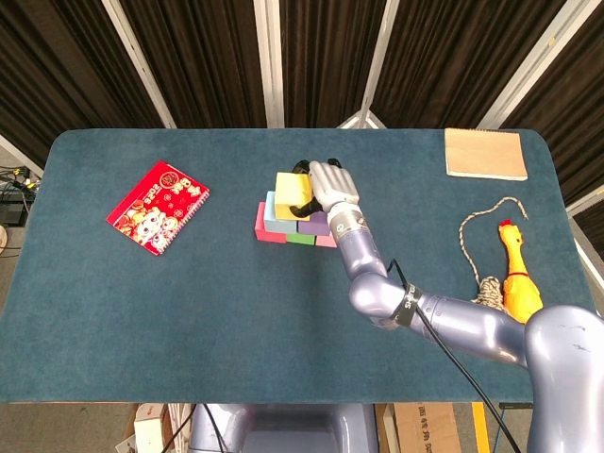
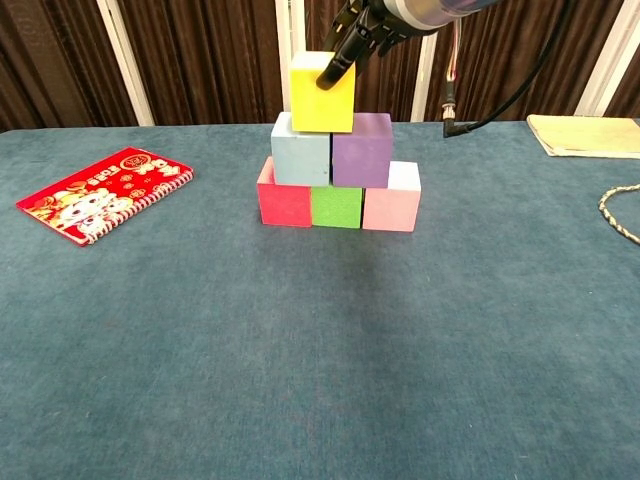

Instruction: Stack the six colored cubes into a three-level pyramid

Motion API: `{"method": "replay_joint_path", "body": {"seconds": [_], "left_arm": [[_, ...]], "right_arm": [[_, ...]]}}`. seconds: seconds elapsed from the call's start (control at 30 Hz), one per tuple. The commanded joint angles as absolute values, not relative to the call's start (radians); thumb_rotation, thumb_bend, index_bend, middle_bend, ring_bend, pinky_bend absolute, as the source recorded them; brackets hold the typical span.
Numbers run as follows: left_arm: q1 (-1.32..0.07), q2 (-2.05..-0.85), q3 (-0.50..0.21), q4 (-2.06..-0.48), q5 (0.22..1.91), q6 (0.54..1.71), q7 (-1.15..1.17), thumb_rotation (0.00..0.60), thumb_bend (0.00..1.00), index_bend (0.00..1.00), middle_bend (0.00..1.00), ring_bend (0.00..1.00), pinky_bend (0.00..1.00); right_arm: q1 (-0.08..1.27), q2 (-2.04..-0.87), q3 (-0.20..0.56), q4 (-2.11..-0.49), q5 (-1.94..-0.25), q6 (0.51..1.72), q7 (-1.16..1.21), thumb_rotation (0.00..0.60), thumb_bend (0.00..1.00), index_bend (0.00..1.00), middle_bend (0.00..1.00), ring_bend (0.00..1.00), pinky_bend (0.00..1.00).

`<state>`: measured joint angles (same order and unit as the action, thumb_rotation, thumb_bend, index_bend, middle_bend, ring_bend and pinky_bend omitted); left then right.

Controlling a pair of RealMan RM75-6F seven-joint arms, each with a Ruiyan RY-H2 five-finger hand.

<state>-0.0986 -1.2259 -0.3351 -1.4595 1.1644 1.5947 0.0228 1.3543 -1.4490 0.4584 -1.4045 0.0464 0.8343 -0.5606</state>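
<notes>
The table (image 2: 200, 350) carries a pyramid whose lower cubes only the chest view fully shows. The right hand (image 1: 332, 187) has its dark fingers (image 2: 335, 68) pinching the yellow cube (image 2: 322, 93) atop the blue cube (image 2: 299, 158) and purple cube (image 2: 362, 153).
</notes>
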Motion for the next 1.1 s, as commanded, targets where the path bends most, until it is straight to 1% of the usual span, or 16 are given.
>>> {"method": "replay_joint_path", "body": {"seconds": [0.03,0.33,0.47,0.67,0.8,1.1], "left_arm": [[-0.099,-1.227,-0.335,-1.459,1.164,1.594,0.025,0.6,0.32,0.16,0.06,0.0,0.0],[-0.1,-1.228,-0.336,-1.458,1.162,1.594,0.027,0.6,0.32,0.16,0.06,0.0,0.0],[-0.101,-1.229,-0.335,-1.459,1.164,1.595,0.03,0.6,0.32,0.16,0.06,0.0,0.0],[-0.101,-1.229,-0.337,-1.458,1.161,1.596,0.029,0.6,0.32,0.16,0.06,0.0,0.0],[-0.102,-1.23,-0.336,-1.458,1.163,1.594,0.031,0.6,0.32,0.16,0.06,0.0,0.0],[-0.102,-1.23,-0.338,-1.457,1.157,1.591,0.031,0.6,0.32,0.16,0.06,0.0,0.0]], "right_arm": [[1.356,-1.449,0.457,-1.404,0.047,0.834,-0.559,0.6,0.38,0.34,0.38,0.24,0.0],[1.356,-1.448,0.448,-1.4,0.046,0.83,-0.554,0.6,0.36,0.3,0.36,0.23,0.0],[1.356,-1.446,0.446,-1.4,0.048,0.824,-0.551,0.6,0.32,0.27,0.35,0.23,0.0],[1.356,-1.444,0.443,-1.399,0.046,0.823,-0.547,0.6,0.32,0.25,0.34,0.22,0.0],[1.357,-1.442,0.44,-1.4,0.047,0.821,-0.547,0.6,0.29,0.22,0.33,0.22,0.0],[1.362,-1.437,0.433,-1.405,0.051,0.816,-0.549,0.6,0.29,0.19,0.31,0.2,0.0]]}}
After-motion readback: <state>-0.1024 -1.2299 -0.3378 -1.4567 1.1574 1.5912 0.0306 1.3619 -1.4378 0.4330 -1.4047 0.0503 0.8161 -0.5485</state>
